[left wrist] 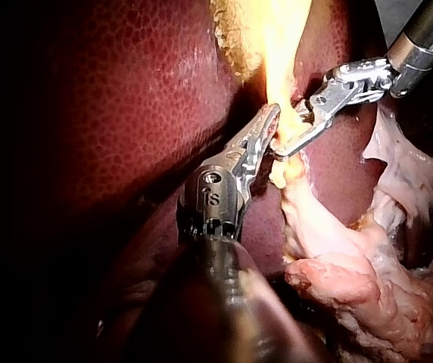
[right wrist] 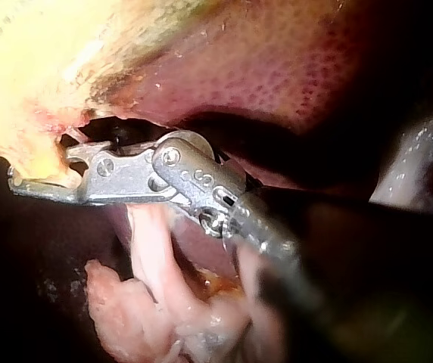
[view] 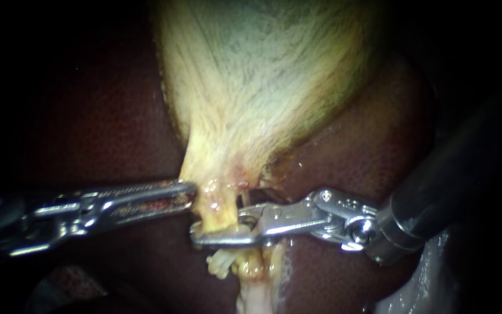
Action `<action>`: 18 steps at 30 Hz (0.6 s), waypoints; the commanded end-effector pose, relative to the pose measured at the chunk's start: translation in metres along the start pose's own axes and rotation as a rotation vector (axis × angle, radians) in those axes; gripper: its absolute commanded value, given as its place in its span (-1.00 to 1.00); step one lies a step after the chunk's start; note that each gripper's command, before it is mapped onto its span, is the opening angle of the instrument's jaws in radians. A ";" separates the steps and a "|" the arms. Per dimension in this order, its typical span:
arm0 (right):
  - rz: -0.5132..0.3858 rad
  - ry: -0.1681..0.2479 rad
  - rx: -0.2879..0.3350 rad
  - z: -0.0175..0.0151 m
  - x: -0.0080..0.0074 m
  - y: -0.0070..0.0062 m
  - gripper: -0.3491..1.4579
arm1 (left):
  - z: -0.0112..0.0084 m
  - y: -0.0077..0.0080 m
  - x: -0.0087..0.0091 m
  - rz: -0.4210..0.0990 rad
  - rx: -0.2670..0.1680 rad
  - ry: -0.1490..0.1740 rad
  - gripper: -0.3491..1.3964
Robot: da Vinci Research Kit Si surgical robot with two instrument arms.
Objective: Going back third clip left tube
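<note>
The pale yellow gallbladder (view: 262, 75) narrows downward into a short yellowish tube (view: 219, 206). My right instrument (view: 222, 224) reaches in from the right, its jaws apart and straddling this tube: the long lower jaw lies across its front, the shorter upper jaw behind it. The right wrist view shows the gap between these jaws (right wrist: 42, 168) with yellow tissue in it. My left instrument (view: 192, 195) comes from the left, its jaws together and pinching the tube's left edge, as the left wrist view (left wrist: 271, 121) also shows. I cannot make out a clip for certain.
Dark red liver (view: 106, 134) surrounds the gallbladder on both sides. Frayed pale tissue (view: 228, 264) hangs below the right jaws, and a pink ragged mass (left wrist: 368, 280) lies beside the left instrument's shaft. The right shaft (view: 437, 192) runs up to the right.
</note>
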State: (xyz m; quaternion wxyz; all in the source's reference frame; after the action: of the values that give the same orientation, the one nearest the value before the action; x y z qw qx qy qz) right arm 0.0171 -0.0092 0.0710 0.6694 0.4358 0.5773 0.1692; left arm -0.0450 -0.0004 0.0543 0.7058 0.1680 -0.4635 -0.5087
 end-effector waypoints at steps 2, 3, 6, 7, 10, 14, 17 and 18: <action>0.000 0.000 0.000 0.0000 0.0000 0.0000 -1.00 | 0.0000 0.0000 0.0000 0.000 -0.001 0.000 -1.00; 0.000 0.000 0.000 0.0000 0.0000 0.0000 -1.00 | 0.0000 0.0000 0.0000 0.000 -0.001 0.000 -1.00; -0.001 0.000 0.000 0.0001 -0.0001 -0.0001 -1.00 | 0.0000 0.0000 0.0000 0.000 -0.001 0.000 -1.00; -0.001 0.000 -0.001 0.0001 -0.0001 0.0000 -0.95 | 0.0000 0.0000 0.0000 0.000 -0.001 0.000 -1.00; -0.001 0.000 -0.002 0.0003 -0.0001 0.0001 -0.53 | 0.0000 0.0000 0.0001 0.001 -0.001 0.000 -1.00; -0.054 -0.003 -0.006 0.0008 0.0001 0.0004 -0.16 | 0.0000 0.0000 0.0001 0.001 -0.001 0.000 -1.00; -0.100 -0.006 -0.008 0.0010 0.0002 0.0007 -0.08 | 0.0000 0.0000 0.0001 0.001 -0.001 0.000 -1.00; -0.124 -0.008 -0.009 0.0011 0.0002 0.0007 -0.07 | 0.0000 0.0001 0.0002 0.001 -0.001 0.000 -1.00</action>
State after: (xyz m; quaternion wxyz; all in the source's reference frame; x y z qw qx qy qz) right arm 0.0184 -0.0091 0.0714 0.6839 0.3954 0.6004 0.1238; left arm -0.0449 -0.0005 0.0544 0.7061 0.1673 -0.4634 -0.5087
